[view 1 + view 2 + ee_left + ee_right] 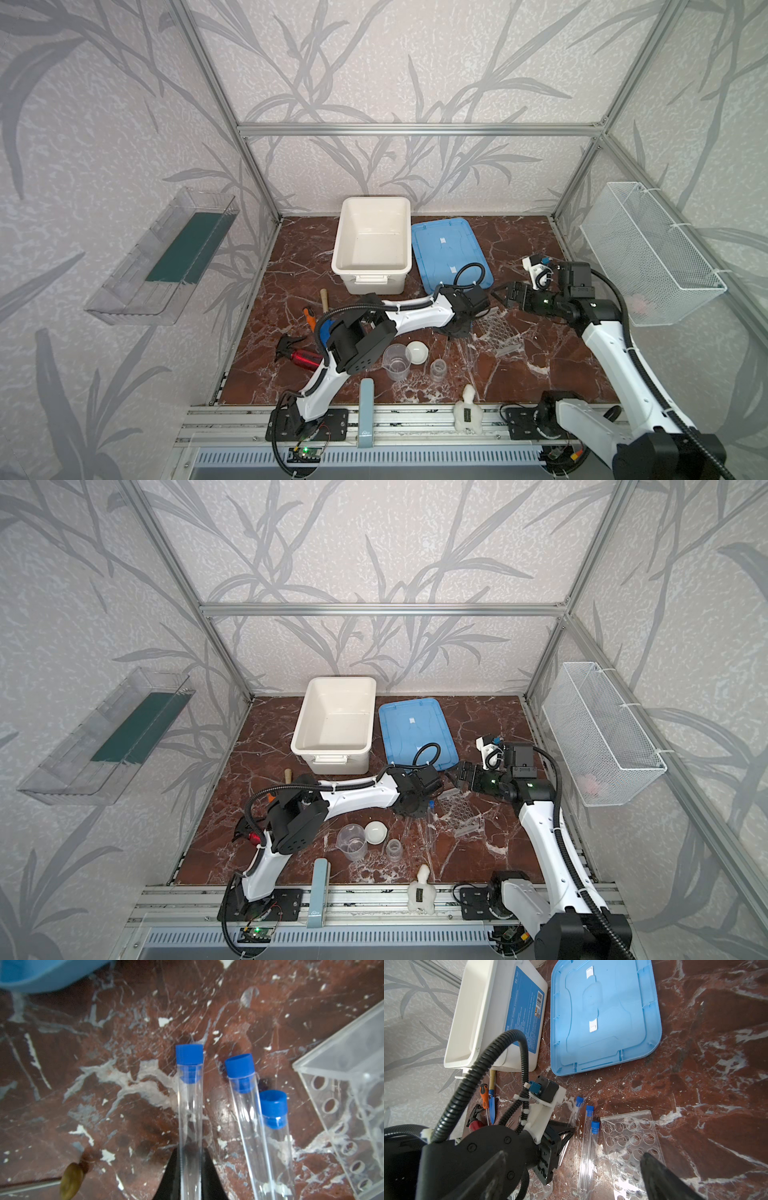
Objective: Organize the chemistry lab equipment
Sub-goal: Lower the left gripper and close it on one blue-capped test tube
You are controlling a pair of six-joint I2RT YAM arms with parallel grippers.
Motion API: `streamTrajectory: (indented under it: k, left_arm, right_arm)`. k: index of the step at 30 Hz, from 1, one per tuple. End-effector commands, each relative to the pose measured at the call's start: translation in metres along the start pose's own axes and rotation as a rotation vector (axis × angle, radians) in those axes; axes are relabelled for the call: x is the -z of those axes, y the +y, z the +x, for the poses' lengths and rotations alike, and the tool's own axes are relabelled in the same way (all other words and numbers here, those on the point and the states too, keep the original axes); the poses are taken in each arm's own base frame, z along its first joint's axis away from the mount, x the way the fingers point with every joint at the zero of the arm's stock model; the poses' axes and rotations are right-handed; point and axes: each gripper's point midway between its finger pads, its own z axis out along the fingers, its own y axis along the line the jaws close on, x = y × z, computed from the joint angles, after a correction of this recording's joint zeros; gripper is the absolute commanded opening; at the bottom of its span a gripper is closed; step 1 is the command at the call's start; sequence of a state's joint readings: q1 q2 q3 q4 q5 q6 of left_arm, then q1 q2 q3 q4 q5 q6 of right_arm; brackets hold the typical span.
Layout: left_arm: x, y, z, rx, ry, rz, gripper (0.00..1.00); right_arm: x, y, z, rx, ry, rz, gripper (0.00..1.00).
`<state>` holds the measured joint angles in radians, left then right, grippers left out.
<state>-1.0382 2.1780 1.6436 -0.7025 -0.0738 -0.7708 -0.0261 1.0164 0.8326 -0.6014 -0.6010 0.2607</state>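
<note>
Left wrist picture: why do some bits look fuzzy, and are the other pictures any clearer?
Left wrist view: the blue caps are fairly sharp, while the blue lid and the left end effector around a test tube blur. Right wrist view: the white bin is washed out by light. Both top views: the wide lens makes the frame posts splay outward; the clear rack nearly vanishes against the marble.

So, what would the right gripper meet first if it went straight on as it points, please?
Probably the left arm's wrist, just ahead of the open right gripper. If it clears that, the blue-capped test tubes lie beyond. Depth is unclear.
</note>
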Motion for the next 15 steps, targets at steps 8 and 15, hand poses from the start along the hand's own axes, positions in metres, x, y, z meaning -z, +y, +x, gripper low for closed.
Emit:
streamTrajectory:
  k: [8,15]
  left_arm:
    - [0.008,0.011,0.022,-0.052,0.039,-0.046,0.32]
    - [0.015,0.01,0.044,-0.073,0.084,-0.051,0.26]
  right_arm:
    - [0.003,-0.003,0.006,0.002,0.0,0.016,0.99]
    - [0.003,-0.004,0.006,0.001,-0.001,0.018,0.99]
